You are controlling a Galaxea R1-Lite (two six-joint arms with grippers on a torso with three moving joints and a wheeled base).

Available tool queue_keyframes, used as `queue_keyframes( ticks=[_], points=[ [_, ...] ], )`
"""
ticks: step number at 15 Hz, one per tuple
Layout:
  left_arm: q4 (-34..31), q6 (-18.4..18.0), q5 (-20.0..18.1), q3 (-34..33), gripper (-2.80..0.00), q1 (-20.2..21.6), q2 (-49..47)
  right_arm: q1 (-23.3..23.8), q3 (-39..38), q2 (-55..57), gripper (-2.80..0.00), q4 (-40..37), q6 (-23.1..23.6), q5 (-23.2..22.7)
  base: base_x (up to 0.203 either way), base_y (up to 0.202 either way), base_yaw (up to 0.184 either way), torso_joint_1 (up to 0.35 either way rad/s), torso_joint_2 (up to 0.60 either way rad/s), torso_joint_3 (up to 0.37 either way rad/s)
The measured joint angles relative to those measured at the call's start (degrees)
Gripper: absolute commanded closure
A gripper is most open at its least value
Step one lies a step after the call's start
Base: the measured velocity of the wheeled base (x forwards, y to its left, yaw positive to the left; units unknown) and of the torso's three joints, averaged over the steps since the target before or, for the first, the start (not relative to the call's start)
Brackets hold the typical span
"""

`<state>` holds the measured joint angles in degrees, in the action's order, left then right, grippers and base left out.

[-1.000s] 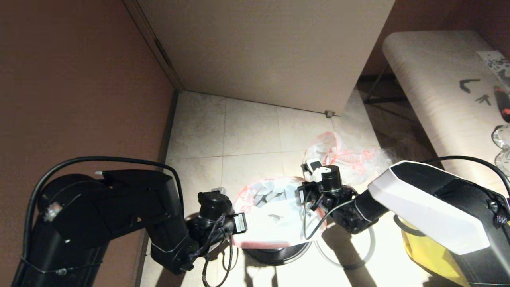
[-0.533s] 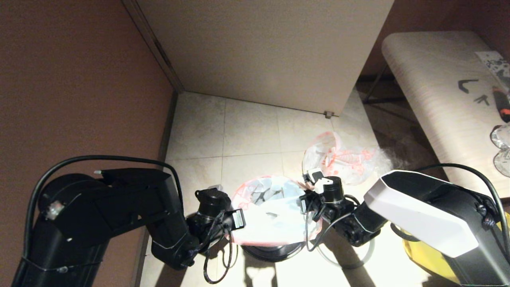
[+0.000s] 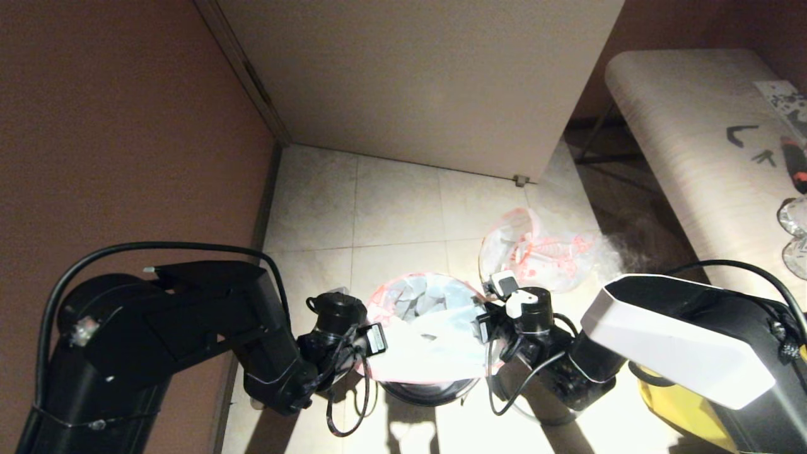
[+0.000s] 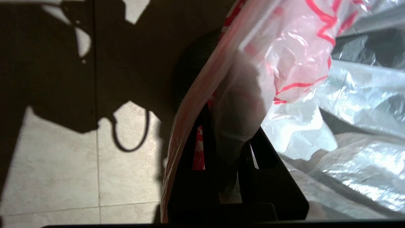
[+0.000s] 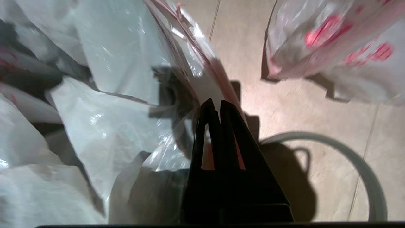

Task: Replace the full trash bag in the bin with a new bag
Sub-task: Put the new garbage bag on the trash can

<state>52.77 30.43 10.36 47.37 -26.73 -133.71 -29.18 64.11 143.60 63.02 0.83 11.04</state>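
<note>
In the lower middle of the head view, the new bag (image 3: 429, 337) is stretched open above the bin (image 3: 429, 392), whose dark wall shows just beneath it. The left end effector (image 3: 364, 343) pinches the bag's red-edged rim on its left side, and the right end effector (image 3: 488, 328) is pressed together on the rim at the right. The full trash bag (image 3: 542, 252) lies on the floor just behind, right of centre. A grey hoop (image 5: 357, 164) rests on the tiles beside the bin.
</note>
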Motion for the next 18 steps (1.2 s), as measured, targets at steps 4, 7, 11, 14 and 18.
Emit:
queue_keyframes(
  ticks=[4,7,11,14,18],
  points=[
    [0.17,0.09,0.02,0.2,0.0,0.17,0.0,-0.05,0.15,-4.5,0.0,-1.25,1.27,-0.02,0.0,0.0,0.0,0.0,0.0,0.0],
    [0.09,0.18,0.43,0.87,0.0,0.89,-0.04,-0.1,0.19,-6.46,0.0,-1.94,3.67,1.28,0.0,0.0,0.0,0.0,0.0,0.0],
    [-0.26,0.99,4.27,3.06,0.0,1.41,-0.97,-1.81,0.41,-9.92,0.0,-7.38,4.21,3.35,0.0,0.0,0.0,0.0,0.0,0.0],
    [-4.84,4.77,6.53,6.81,0.0,2.17,-1.41,-3.88,2.89,-11.86,0.0,-16.16,2.34,6.78,0.0,0.0,0.0,0.0,0.0,0.0],
    [-9.54,9.6,9.27,11.9,0.0,4.06,-1.55,-6.37,11.74,-11.38,0.0,-27.17,-4.38,7.58,0.0,0.0,0.0,0.0,0.0,0.0]
  ],
)
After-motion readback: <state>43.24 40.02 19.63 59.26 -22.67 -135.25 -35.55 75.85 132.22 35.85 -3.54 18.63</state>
